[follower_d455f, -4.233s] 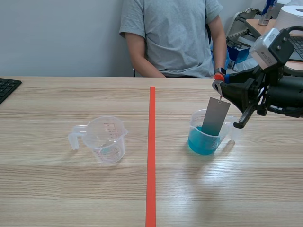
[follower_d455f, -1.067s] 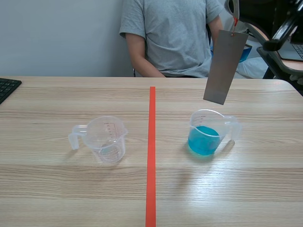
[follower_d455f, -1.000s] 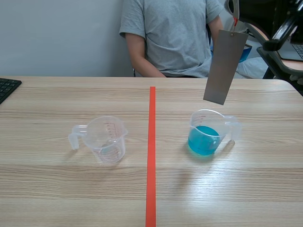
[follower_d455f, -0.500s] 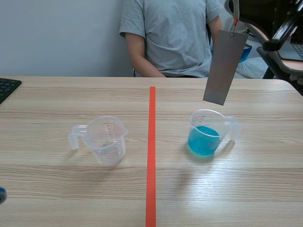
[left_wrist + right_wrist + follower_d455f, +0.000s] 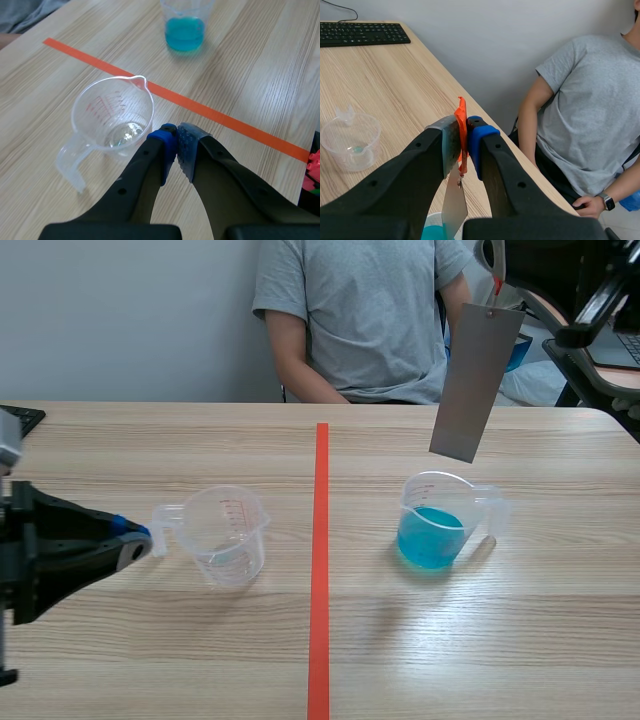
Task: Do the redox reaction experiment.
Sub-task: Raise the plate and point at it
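A grey metal plate (image 5: 475, 380) hangs by a small orange tag (image 5: 461, 117) above a clear cup of blue liquid (image 5: 436, 521). My right gripper (image 5: 463, 126) is shut on that tag, raised high over the table's right side. The plate's lower edge is just above the cup's rim and clear of the liquid. A nearly empty clear measuring cup (image 5: 226, 534) stands left of the tape line. My left gripper (image 5: 175, 134) is shut on nothing. It is in the air, higher than this cup (image 5: 113, 119).
An orange tape line (image 5: 320, 570) runs down the middle of the table. A person in a grey shirt (image 5: 360, 315) sits across the table. A black keyboard (image 5: 361, 33) lies at the far left corner.
The left arm has come in from the left, and its shut gripper is now in the air, higher than the empty cup. Four seconds ago the plate stood in the blue liquid; since then it has been lifted out, and now it hangs still.
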Controlling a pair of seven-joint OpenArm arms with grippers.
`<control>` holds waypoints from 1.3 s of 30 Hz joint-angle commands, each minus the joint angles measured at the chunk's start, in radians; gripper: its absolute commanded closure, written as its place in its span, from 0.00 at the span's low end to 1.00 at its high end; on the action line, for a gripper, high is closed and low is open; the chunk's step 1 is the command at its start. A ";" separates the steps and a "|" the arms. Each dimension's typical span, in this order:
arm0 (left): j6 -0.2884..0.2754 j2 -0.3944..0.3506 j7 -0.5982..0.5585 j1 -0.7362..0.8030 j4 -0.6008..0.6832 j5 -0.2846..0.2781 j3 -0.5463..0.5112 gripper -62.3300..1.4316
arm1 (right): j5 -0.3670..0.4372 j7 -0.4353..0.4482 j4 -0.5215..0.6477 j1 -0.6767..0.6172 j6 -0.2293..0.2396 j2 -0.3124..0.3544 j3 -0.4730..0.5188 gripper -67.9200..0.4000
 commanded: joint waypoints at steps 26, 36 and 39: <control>0.134 0.681 0.072 -0.751 -0.591 0.037 0.553 0.92 | 0.019 0.008 0.009 0.021 0.006 0.010 0.014 0.98; 0.129 0.808 0.071 -0.800 -0.674 0.036 0.553 0.92 | 0.019 0.008 0.009 0.021 0.006 0.010 0.014 0.98; 0.129 0.834 0.060 -0.806 -0.674 0.036 0.553 0.92 | 0.019 0.008 0.009 0.021 0.006 0.010 0.014 0.98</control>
